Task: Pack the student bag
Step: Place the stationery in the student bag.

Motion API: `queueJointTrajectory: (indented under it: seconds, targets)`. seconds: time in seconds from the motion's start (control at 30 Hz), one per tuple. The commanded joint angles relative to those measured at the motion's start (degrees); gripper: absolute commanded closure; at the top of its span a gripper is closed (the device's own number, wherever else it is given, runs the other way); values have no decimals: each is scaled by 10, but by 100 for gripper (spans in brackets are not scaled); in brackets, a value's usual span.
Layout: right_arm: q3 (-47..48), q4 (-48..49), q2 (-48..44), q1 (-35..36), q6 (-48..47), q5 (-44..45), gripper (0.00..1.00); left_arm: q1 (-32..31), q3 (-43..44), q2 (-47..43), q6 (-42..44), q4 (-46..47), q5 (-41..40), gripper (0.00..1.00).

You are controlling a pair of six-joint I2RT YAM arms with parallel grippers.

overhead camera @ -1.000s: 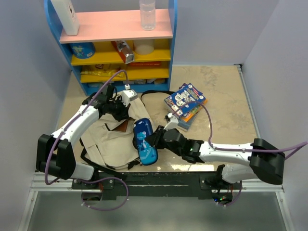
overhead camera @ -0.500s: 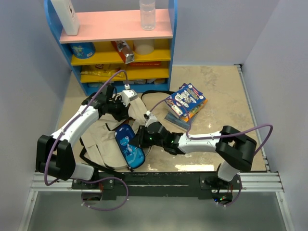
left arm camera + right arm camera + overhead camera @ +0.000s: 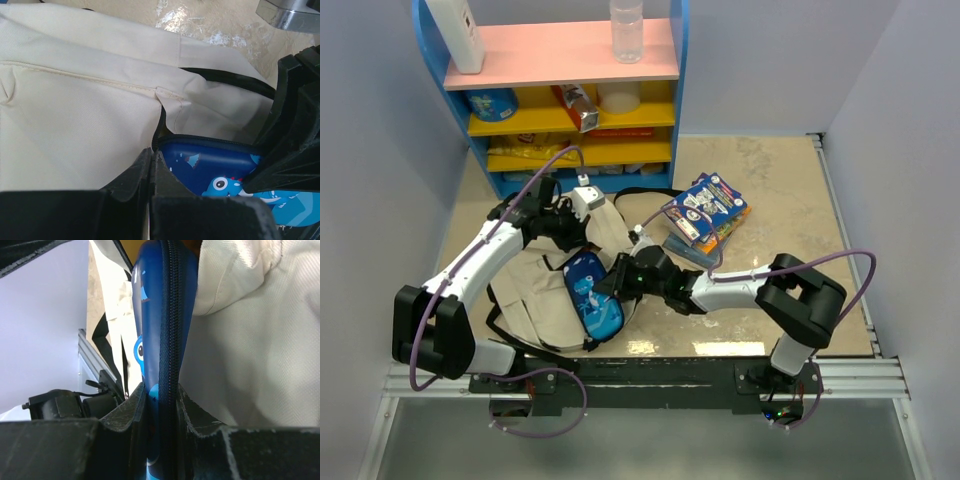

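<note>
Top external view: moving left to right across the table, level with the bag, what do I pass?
The student bag → blue pencil case → right gripper → stack of books.

Cloth student bag point(image 3: 535, 295), smooth pencil case point(image 3: 592, 298)

Mouth of beige fabric backpack point(image 3: 535, 290): blocked by blue zippered pencil case point(image 3: 592, 300). Marble tabletop point(image 3: 790, 190) right of colourful book stack point(image 3: 705, 212): open.
</note>
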Motion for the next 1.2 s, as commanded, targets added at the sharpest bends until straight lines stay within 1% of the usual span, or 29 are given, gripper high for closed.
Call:
queueJointTrajectory:
  seconds: [0.0,0.1,0.13,0.37,0.5,0.67,0.7,0.8,0.83,0.87,0.9,0.93,0.97,1.0,1.03,1.07,1.13,1.17]
  targets:
    - [-23,10,-15,-6,16,-1,100,-4,5,-23,9,14,19,100]
    - [-23,18,-19,-12,24,21,100,-4,8,-20,7,12,21,100]
    - [-16,21,-19,-13,27,41,100,-4,9,-19,7,11,23,100]
    - [45,43,16,-19,41,100,100,-3,26,-13,22,-27,42,100]
    - [48,103,26,-19,49,141,100,-3,26,-13,34,-45,63,100]
    - [81,161,65,-20,52,167,100,-3,39,-5,39,-68,97,100]
    - [84,166,71,-19,62,192,100,-4,43,-4,40,-73,112,100]
    - [82,212,90,-18,79,227,100,-3,57,0,41,-90,138,100]
    - [85,218,97,-16,77,258,100,-3,58,0,40,-91,143,100]
    - [87,217,101,-14,71,268,100,-4,61,1,40,-93,148,100]
    - [94,216,104,-13,62,271,93,-3,61,2,40,-95,148,100]
    - [99,211,109,-13,54,264,65,-4,61,3,40,-94,148,100]
    - [103,187,108,-14,37,253,54,-3,59,3,38,-93,144,100]
    - [103,171,104,-14,32,249,47,-3,57,3,36,-90,141,100]
    - [98,159,98,-12,25,242,34,-3,55,3,33,-84,138,100]
    - [88,143,78,-10,14,241,30,-3,49,3,29,-79,127,100]
    - [44,145,53,-3,-2,242,23,-3,41,3,19,-62,118,100]
    - [30,131,20,-1,-14,239,20,-4,36,5,17,-59,111,100]
